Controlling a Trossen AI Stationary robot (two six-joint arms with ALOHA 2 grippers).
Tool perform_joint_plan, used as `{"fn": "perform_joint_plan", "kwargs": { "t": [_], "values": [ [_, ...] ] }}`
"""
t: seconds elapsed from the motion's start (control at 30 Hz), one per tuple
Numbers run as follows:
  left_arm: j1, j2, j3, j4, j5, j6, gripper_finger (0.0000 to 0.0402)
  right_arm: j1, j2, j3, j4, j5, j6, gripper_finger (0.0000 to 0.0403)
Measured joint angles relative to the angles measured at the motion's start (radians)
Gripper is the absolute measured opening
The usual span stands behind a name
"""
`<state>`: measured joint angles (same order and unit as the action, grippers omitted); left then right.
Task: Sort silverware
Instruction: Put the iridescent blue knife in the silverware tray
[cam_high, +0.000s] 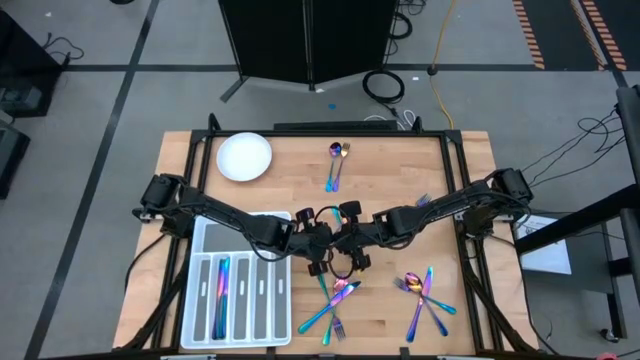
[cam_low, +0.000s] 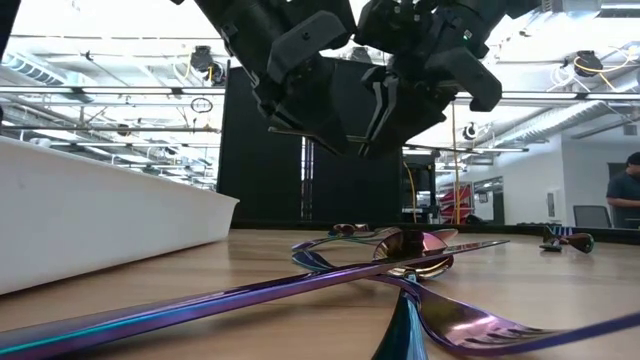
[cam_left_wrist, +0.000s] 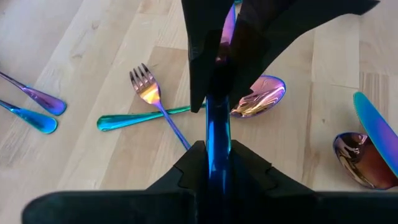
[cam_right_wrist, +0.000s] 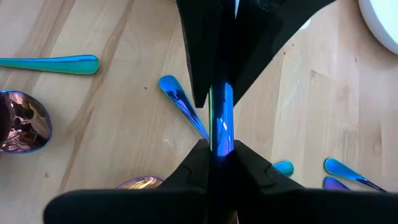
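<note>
Wrist views: both left tool (cam_left_wrist: 211, 158) and right tool (cam_right_wrist: 221, 155) clamp one slim, glossy blue utensil (cam_left_wrist: 217, 134).

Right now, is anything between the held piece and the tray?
Nothing visible. The left gripper and right gripper both clamp the blue piece above mid-table; the tray lies right beside them.

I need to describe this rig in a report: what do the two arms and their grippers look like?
Both arms are dark, nearly black, built of slim jointed segments with bulkier blocks at the joints. Black cables loop around the wrists where the left gripper and right gripper meet. Each gripper ends in two flat, tapering dark fingers. No markings are legible.
</note>
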<state>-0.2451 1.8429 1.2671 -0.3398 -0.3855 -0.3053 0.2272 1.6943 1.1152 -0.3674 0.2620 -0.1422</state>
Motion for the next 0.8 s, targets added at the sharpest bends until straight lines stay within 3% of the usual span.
{"fn": "perform_joint_plan", "kwargs": {
  "t": [0.8],
  "values": [
    [0.001,0.002,0.000,0.017,0.012,0.028,0.0082,-0.006,0.000,0.004,-0.031,-0.079,0.048,0.0018]
  ]
}}
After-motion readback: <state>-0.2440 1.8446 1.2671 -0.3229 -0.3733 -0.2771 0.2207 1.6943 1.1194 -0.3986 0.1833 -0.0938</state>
